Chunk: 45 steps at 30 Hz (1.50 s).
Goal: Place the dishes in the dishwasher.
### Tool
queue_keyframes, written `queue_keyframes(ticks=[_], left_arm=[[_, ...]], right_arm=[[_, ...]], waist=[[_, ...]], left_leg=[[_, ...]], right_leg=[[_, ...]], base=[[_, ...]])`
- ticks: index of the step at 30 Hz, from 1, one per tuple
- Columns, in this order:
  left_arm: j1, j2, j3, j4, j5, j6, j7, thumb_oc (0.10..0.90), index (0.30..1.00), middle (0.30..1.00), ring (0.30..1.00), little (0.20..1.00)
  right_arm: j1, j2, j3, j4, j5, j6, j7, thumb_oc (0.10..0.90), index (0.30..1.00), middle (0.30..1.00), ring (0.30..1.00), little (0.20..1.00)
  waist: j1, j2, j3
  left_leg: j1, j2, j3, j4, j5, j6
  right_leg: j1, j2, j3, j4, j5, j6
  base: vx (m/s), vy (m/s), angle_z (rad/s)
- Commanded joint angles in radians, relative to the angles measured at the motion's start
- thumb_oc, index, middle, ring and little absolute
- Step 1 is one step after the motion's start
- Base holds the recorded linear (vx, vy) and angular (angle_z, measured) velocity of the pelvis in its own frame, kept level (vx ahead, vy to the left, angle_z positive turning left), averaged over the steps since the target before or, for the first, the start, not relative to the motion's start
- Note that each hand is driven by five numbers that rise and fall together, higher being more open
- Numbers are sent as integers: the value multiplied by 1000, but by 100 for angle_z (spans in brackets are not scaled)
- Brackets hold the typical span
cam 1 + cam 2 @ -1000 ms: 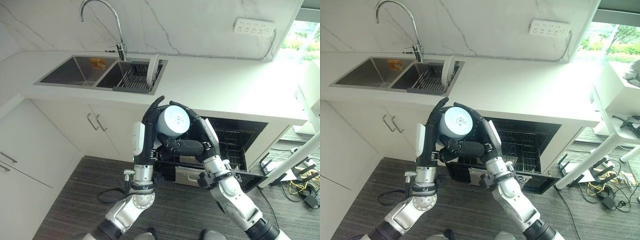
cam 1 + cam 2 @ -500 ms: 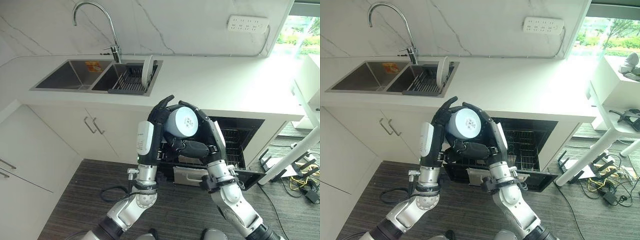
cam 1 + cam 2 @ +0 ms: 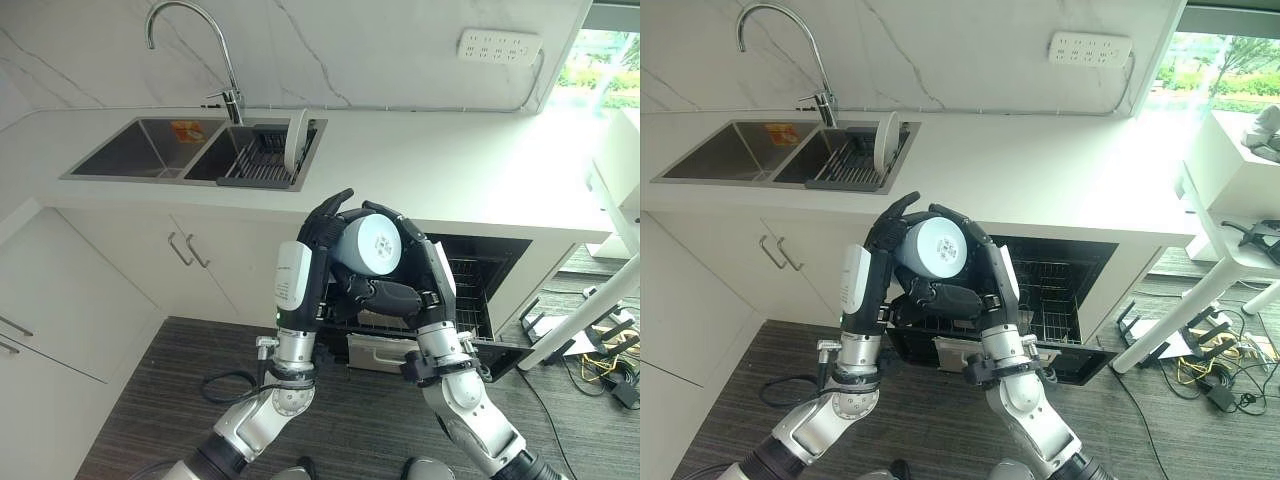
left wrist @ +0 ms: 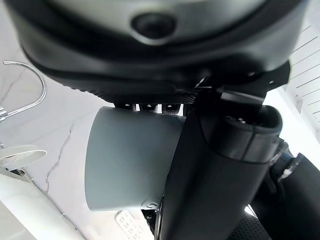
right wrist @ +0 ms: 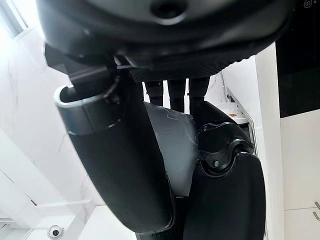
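A pale grey cup [image 3: 376,243] is held in the air between both hands, with its base facing me, in front of the open dishwasher [image 3: 487,291]. My left hand [image 3: 299,285] stands upright on the cup's left, its fingers curled over the top and its thumb across the cup [image 4: 130,160]. From the other side my right hand [image 3: 428,285] wraps it, fingers over the top and thumb beneath the cup [image 5: 175,142]. A white plate [image 3: 296,141] stands on edge in the dark rack [image 3: 262,160] in the sink.
The dishwasher's wire basket [image 3: 1048,300] is pulled out under the white counter [image 3: 450,170]. A double sink [image 3: 145,147] with a tall tap [image 3: 200,40] lies at the back left. White cabinets [image 3: 80,300] stand on the left.
The whole picture shifted as the camera moved. The cup and both hands have drifted a little to the right, toward the dishwasher opening. Both hands keep hold of the cup.
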Motion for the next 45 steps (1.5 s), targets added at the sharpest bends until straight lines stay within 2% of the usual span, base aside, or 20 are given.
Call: queue_keyframes(ticks=[1, 9, 13, 16, 20, 24, 28, 37, 42, 45], left_arm=[[-7, 52, 101, -102, -42, -42, 96, 800, 900, 900, 900, 900], [-6, 51, 110, -107, -62, -51, 99, 800, 900, 900, 900, 900], [-1, 46, 122, -108, -110, -80, 72, 800, 900, 900, 900, 900], [9, 43, 132, -109, -112, -123, 67, 800, 900, 900, 900, 900], [33, 42, 173, -128, -90, -182, 129, 800, 900, 900, 900, 900], [51, 49, 220, -128, -92, -182, 201, 800, 900, 900, 900, 900], [66, 53, 267, -107, -84, -168, 274, 800, 900, 900, 900, 900], [77, 42, 281, -115, -89, -186, 267, 800, 900, 900, 900, 900], [85, 45, 296, -121, -104, -189, 252, 800, 900, 900, 900, 900], [83, 45, 295, -121, -107, -200, 259, 800, 900, 900, 900, 900]], right_arm=[[-77, 37, -315, -43, 34, -210, -216, 400, 300, 300, 300, 300], [-76, 23, -333, -39, -30, -199, -265, 400, 300, 300, 300, 300], [-72, 6, -349, -35, -54, -190, -216, 400, 300, 300, 300, 300], [-66, -6, -364, -34, -51, -173, -197, 400, 300, 300, 300, 300], [-40, -14, -408, -16, -24, -181, -196, 400, 300, 300, 300, 300], [-13, -19, -448, -2, -7, -199, -186, 400, 300, 300, 300, 300], [-5, -23, -476, 11, -82, -195, -265, 400, 300, 300, 300, 300], [-9, -23, -490, 12, -125, -192, -322, 400, 300, 300, 300, 300], [-1, -30, -531, 14, -149, -190, -374, 400, 300, 300, 300, 300], [1, -40, -542, 2, -130, -184, -352, 400, 300, 300, 300, 300]], waist=[[8, -17, -15], [4, -19, -16], [0, -21, -16], [-2, -23, -16], [-7, -27, -17], [-14, -29, -18], [-17, -30, -20], [-17, -28, -20], [-21, -29, -22], [-23, -30, -20]], left_leg=[[21, 18, -4, 84, -182, -5], [20, 19, -2, 84, -181, -5], [21, 22, 0, 84, -180, -6], [20, 23, 1, 84, -180, -7], [20, 28, 5, 84, -179, -10], [21, 30, 8, 84, -178, -11], [21, 32, 11, 84, -179, -12], [20, 35, 11, 84, -178, -15], [21, 38, 15, 84, -178, -16], [19, 37, 16, 84, -179, -15]], right_leg=[[96, 21, 47, -110, -53, 61], [93, 24, 53, -110, -52, 61], [93, 26, 55, -110, -51, 61], [92, 27, 56, -110, -51, 61], [92, 27, 56, -110, -50, 63], [91, 28, 56, -110, -48, 63], [93, 30, 58, -110, -50, 61], [95, 30, 59, -110, -52, 61], [95, 31, 59, -110, -52, 61], [92, 31, 60, -110, -51, 61]], base=[[0, 0, 0], [0, 0, 0], [0, 0, 0], [0, 0, 0], [0, 0, 0], [0, 0, 0], [0, 0, 0], [0, 0, 0], [0, 0, 0], [0, 0, 0]])
